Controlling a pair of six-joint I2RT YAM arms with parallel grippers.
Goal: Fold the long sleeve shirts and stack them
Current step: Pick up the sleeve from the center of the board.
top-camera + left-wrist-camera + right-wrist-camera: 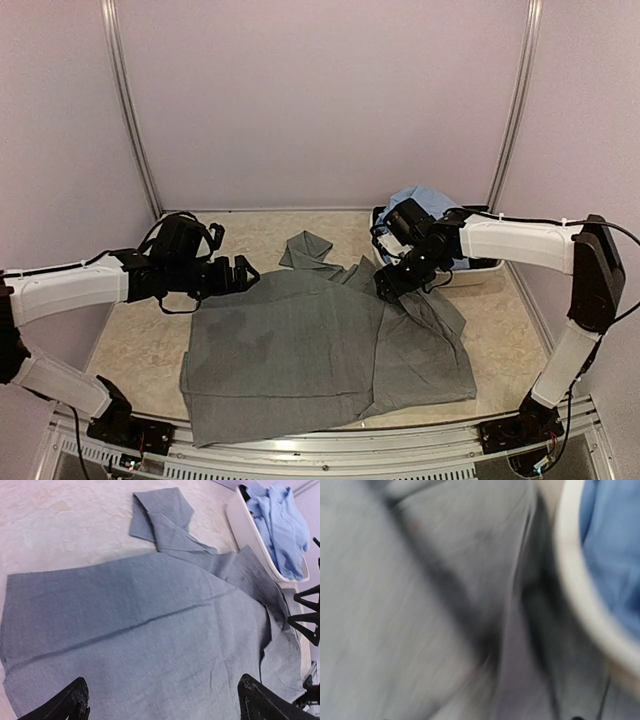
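The slate grey shirt (300,350) lies spread flat on the table (140,330). It sits to the left of the white basin (485,267) and nearer the arms than it. The far right corner of the shirt is bunched up against the basin's near wall. One grey sleeve (310,250) is folded over itself and points away from the body of the shirt, left of the basin. The light blue shirt (420,200) is crumpled inside the basin and rises above its rim.

The right claw (388,285) is above the rumpled grey cloth, just beside the basin's left end. Its wrist view is blurred, but its fingers are apart, not pinching cloth. The left claw (240,275) hangs well to the left of the basin, over the grey shirt's far left edge. Its fingers stand wide apart with nothing between them.
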